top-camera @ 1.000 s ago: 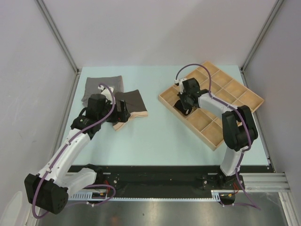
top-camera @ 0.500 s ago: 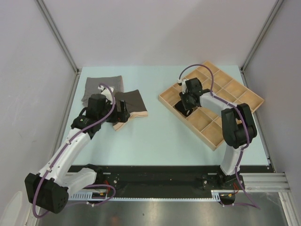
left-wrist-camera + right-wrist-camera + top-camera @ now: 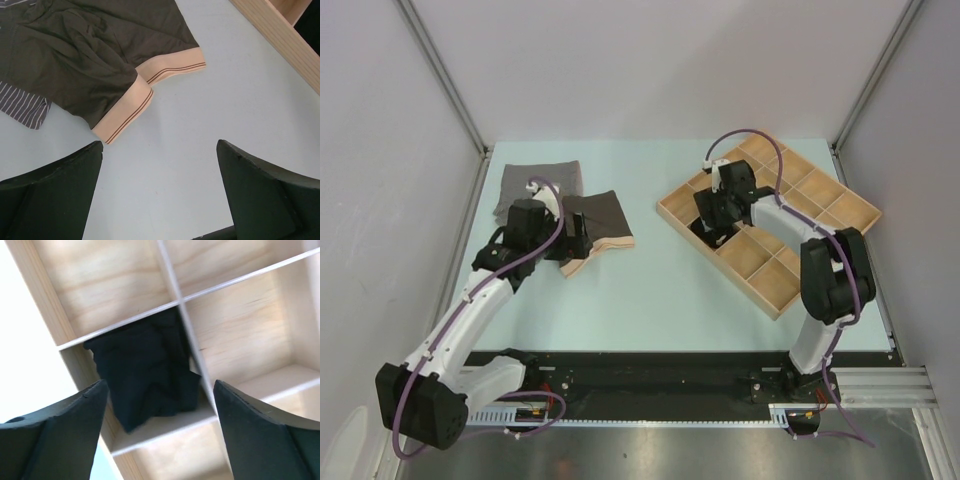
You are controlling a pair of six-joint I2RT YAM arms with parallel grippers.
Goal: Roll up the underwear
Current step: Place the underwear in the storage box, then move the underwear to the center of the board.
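Dark brown cloth briefs, peach-banded | toward tabletop far-left corner, just ahead of left fingers, spread, empty | right fingers spread above black cloth briefs, far-right side

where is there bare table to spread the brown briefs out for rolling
The widest bare stretch of the table runs down the middle, far edge to near edge, between the dark brown briefs and the wooden tray. Crowded: the far left corner, with the grey briefs, the brown pair and the left arm.
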